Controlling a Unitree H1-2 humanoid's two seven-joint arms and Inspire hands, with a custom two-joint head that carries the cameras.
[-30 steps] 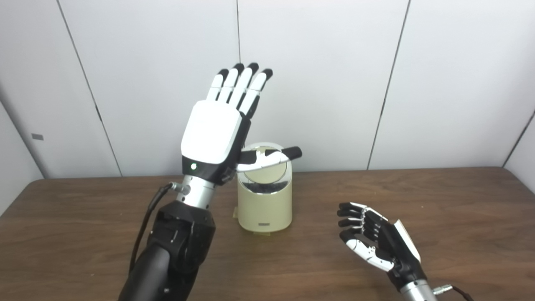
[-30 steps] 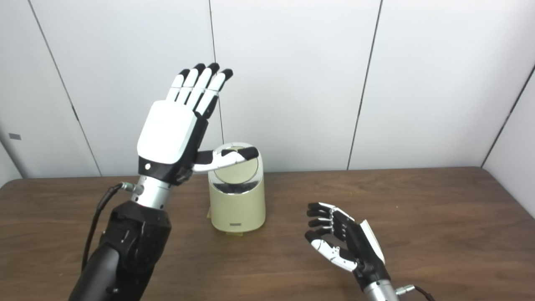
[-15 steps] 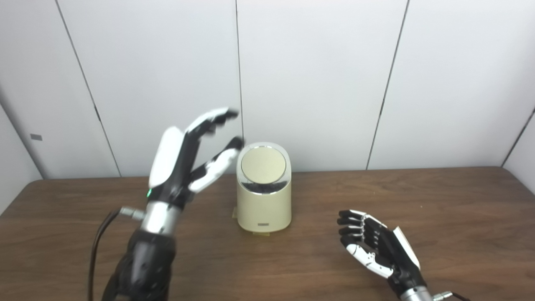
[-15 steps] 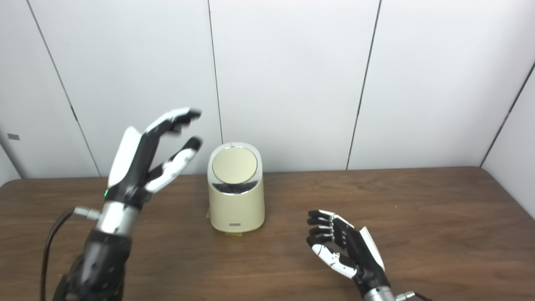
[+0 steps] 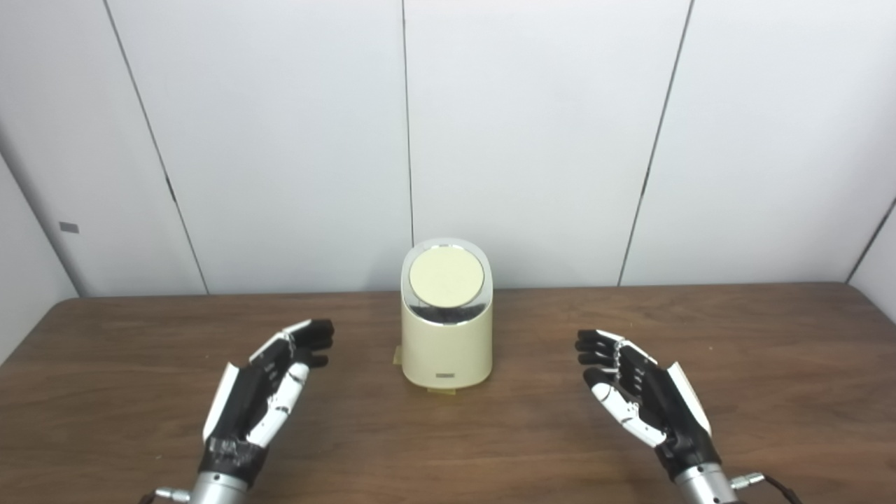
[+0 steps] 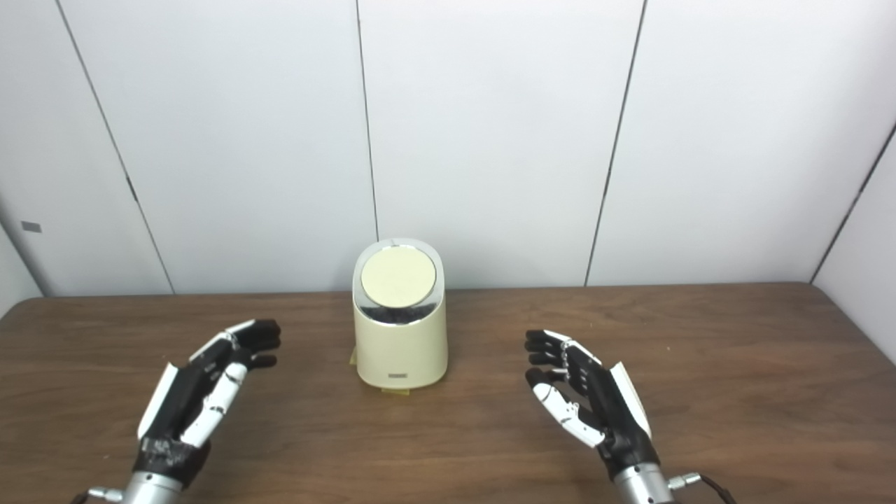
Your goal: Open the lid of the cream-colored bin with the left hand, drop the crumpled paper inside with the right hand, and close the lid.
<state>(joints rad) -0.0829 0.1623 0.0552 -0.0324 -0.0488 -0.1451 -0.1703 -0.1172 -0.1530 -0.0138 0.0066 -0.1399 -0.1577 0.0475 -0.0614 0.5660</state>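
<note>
Bin (image 5: 446,329) stands mid-table with lid (image 5: 446,276) down and no paper in sight; left hand (image 5: 262,388) and right hand (image 5: 644,402), both empty with fingers apart, need only rest clear of it.

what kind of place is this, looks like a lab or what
Probably a robot test or lab setup rather than a home. A bare brown wooden table stands against plain white wall panels, with just one cream-colored bin, lid shut, between the robot's open left hand and right hand.
</note>
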